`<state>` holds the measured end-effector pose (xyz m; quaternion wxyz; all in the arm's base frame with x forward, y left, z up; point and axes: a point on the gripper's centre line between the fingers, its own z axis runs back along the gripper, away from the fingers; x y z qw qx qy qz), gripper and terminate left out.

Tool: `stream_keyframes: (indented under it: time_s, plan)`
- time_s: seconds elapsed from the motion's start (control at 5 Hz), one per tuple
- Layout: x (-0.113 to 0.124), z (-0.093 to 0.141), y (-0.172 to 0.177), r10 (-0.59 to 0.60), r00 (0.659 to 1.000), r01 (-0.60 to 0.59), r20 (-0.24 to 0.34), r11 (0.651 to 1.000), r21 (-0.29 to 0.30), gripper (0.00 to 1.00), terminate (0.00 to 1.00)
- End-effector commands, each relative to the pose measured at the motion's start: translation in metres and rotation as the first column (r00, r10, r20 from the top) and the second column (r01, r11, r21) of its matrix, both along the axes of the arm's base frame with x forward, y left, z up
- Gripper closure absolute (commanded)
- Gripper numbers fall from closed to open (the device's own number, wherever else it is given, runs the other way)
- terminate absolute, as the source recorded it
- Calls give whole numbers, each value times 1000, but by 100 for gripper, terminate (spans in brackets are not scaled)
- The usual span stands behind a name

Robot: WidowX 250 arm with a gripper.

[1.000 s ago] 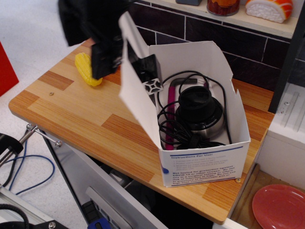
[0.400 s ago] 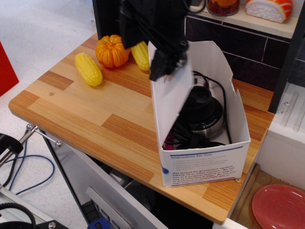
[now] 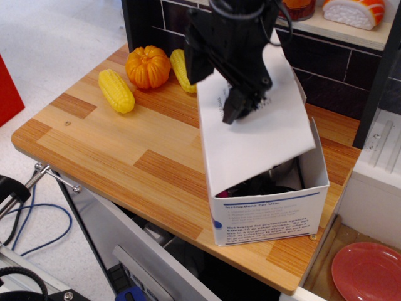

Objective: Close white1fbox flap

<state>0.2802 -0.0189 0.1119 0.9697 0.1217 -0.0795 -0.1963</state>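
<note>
The white1fbox (image 3: 269, 213) stands on the right part of the wooden table, its blue printed text facing the front. Its large flap (image 3: 263, 141) lies tilted over the opening, plain white face up and lower at the left. A gap stays at the front, where black cables and a pink part (image 3: 260, 185) show. The tape strip and handle are hidden. My black gripper (image 3: 239, 106) is above the box, its tip touching the flap's upper face near the back left. Its fingers read as one dark mass.
Two yellow toy corns (image 3: 116, 90) (image 3: 182, 70) and an orange pumpkin (image 3: 148, 66) lie at the table's back left. A dark tiled wall and a shelf (image 3: 351, 28) run behind the box. A red plate (image 3: 366, 273) sits lower right, off the wooden table (image 3: 113, 144).
The flap has swung from upright at the box's left edge down over the opening. My gripper moved right and down with it, uncovering the pumpkin and the second corn.
</note>
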Motion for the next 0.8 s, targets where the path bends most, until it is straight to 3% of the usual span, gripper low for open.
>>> stream_keyframes:
  time_s: [0.0,0.4,0.6]
  plan:
    - [7,-12,-9,-8,1000,9,31,999,-41,0,0]
    - [7,-23,-8,-24,1000,25,11,998,-50,0,0]
    - [6,-14,-5,-29,999,28,-16,1000,-3,0,100]
